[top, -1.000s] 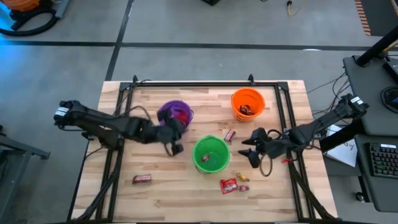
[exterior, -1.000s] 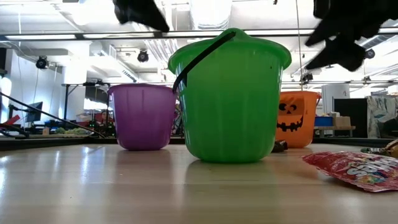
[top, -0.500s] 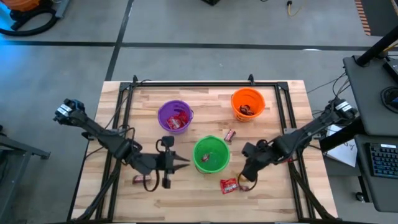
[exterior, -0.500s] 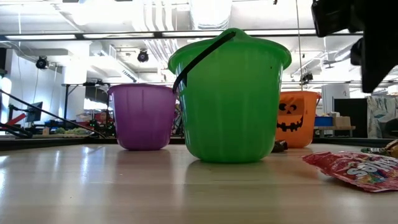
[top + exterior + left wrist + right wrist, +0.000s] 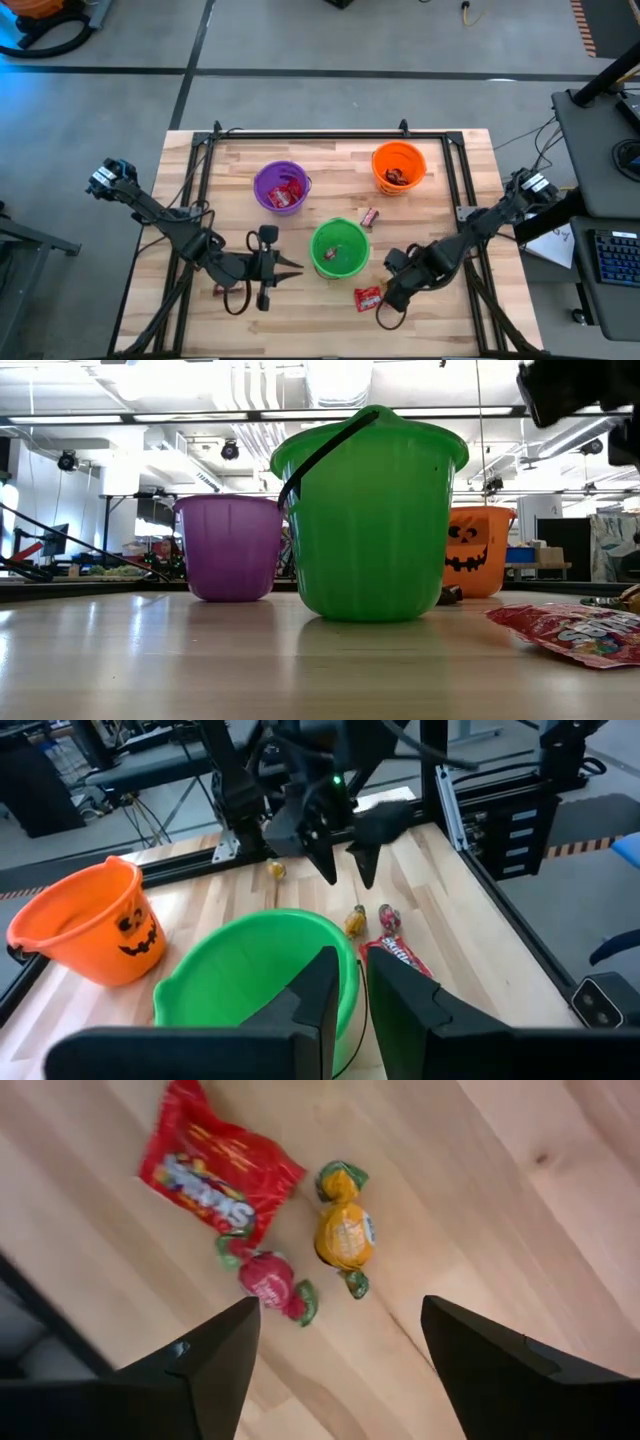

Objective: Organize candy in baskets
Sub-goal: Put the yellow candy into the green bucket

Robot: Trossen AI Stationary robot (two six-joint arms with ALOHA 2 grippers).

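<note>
Three baskets stand on the wooden table: purple (image 5: 280,187), orange (image 5: 399,167) and green (image 5: 339,248), each with candy inside. My right gripper (image 5: 340,1365) hangs open, pointing down above a red packet (image 5: 215,1165), an orange wrapped sweet (image 5: 345,1235) and a red wrapped sweet (image 5: 268,1280), all lying flat near the table's front edge. My left gripper (image 5: 285,267) is shut with nothing in it, level, pointing at the green basket from its left. A brown bar (image 5: 220,290) lies beside the left arm. A small piece (image 5: 369,216) lies between the green and orange baskets.
A black frame rail (image 5: 300,135) runs along the table's far edge and down both sides. The low view shows the red packet (image 5: 570,635) lying right of the green basket (image 5: 370,520). Bare wood lies along the near edge at the left.
My left gripper has left the purple basket, swung toward the table's near edge and turned level, pointing at the green basket. My right gripper has gone toward the near edge, tipping down over the sweets beside the red packet.
</note>
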